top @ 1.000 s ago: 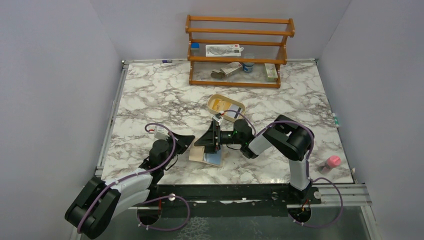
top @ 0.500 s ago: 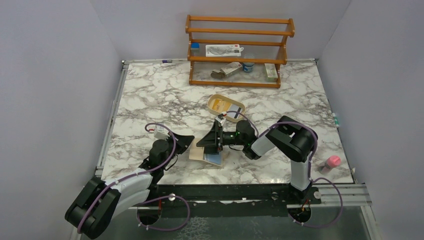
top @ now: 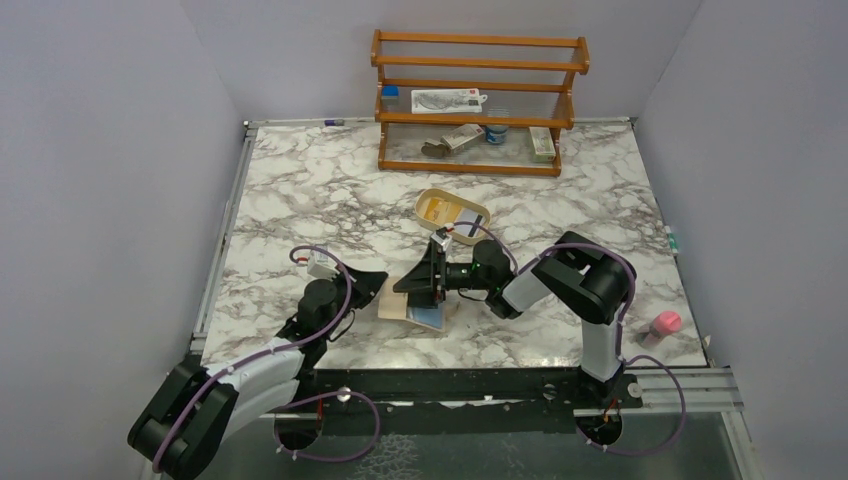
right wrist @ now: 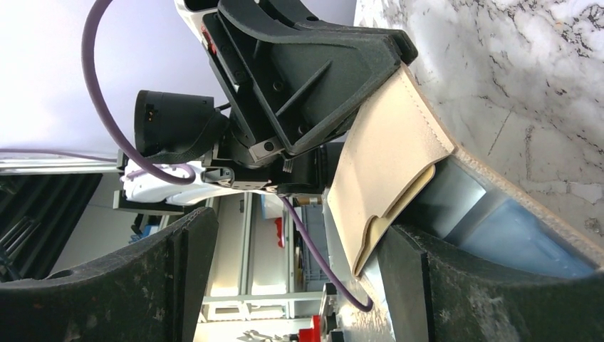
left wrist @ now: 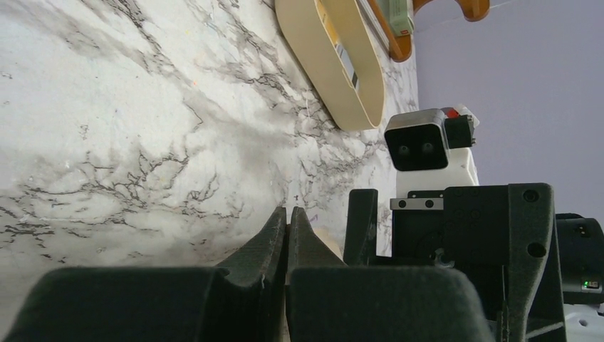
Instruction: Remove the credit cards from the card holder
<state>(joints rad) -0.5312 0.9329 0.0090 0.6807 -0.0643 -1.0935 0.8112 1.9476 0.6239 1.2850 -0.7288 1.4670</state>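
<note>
Both grippers meet at the opened card holder near the front of the white-and-grey marble table (top: pixel 300 190).

The small tan leather-like bifold card holder (top: pixel 400 308) lies open, with its light blue inner panel (right wrist: pixel 498 228) facing up. The left gripper (top: pixel 372 282) is clenched tight, its tips at the edge of the tan flap (right wrist: pixel 388 171). Whether any leather is nipped between them cannot be told. The right gripper (right wrist: pixel 299 285) hangs over the holder with its jaws spread wide, grasping nothing, and the flap's pocket shows between its fingers (right wrist: pixel 441 285). Further back, well apart from the holder, an oval tan shallow tray (top: pixel 418 208) holds a yellow-orange credit card (top: pixel 434 207) and a whitish-grey one with a dark band (top: pixel 466 217).
</note>
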